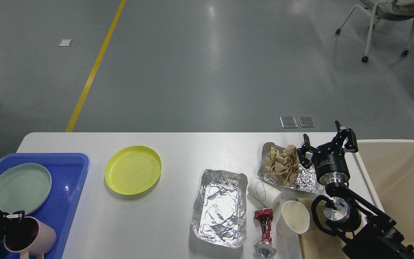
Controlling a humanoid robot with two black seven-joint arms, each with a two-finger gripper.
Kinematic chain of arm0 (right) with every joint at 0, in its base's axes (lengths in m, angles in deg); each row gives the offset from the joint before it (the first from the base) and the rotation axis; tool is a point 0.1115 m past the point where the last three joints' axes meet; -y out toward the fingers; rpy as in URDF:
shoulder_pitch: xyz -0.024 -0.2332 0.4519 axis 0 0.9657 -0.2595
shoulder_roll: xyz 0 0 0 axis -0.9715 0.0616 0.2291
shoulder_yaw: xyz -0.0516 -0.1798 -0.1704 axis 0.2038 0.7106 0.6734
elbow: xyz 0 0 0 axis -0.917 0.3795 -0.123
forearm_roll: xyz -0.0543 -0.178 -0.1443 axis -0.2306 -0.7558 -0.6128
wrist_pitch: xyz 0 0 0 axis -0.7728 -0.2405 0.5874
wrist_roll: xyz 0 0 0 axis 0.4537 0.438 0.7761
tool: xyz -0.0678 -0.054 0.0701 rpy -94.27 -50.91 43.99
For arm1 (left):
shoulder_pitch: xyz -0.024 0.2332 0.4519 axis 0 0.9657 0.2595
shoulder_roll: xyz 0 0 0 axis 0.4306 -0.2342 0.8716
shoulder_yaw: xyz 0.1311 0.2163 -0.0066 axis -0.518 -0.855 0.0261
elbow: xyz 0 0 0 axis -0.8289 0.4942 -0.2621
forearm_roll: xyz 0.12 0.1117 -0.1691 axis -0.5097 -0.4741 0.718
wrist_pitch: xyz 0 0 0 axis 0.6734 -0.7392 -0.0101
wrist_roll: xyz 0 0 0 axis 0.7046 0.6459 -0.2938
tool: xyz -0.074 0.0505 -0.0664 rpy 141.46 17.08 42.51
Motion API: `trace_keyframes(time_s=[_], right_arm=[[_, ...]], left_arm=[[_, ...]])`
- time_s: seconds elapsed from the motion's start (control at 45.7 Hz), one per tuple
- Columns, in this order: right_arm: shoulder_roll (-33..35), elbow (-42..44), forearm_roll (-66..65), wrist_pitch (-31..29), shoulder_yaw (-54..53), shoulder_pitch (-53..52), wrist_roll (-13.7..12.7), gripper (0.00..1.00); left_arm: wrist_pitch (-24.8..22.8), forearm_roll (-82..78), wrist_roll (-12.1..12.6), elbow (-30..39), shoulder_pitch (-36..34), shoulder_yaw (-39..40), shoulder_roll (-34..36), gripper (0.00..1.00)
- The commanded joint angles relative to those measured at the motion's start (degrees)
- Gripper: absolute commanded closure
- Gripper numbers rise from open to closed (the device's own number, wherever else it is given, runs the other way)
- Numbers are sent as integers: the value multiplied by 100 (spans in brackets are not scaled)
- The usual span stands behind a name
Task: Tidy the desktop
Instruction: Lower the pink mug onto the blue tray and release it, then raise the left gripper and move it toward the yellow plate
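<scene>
The white desktop (178, 151) carries a yellow plate (133, 169), a large foil tray (220, 208), a smaller foil tray (306, 180) with crumpled brown paper (283, 163), two paper cups (264, 192) (295, 217) and a crushed red can (264, 232). My left gripper (13, 218) at the bottom left is opening at the rim of a pink mug (34, 235), low over the blue tray (68, 187). My right gripper (326, 138) is open and empty, just right of the brown paper.
A pale green plate (18, 187) lies in the blue tray. A big cream bin (401, 180) stands at the table's right end. A brown paper sheet (316, 241) lies under my right arm. A chair (386, 21) stands far back right.
</scene>
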Motion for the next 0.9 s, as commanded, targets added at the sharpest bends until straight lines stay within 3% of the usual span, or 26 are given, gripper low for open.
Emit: trace_keyframes(time_s=[0.0, 0.109, 0.525, 0.678, 0.875], right_arm=[[0, -1, 0, 0, 1, 0, -2, 0], [0, -1, 0, 0, 1, 0, 7, 0], [0, -1, 0, 0, 1, 0, -2, 0], [0, 8, 0, 0, -8, 0, -2, 0], [0, 8, 0, 0, 1, 0, 7, 0]], left_arm=[[96, 231, 36, 9, 67, -65, -9, 10], [87, 240, 62, 0, 93, -57, 0, 6], [17, 248, 44, 27, -3, -56, 0, 4], [-202, 257, 44, 97, -363, -109, 9, 4], [-967, 257, 36, 193, -1163, -680, 17, 4]])
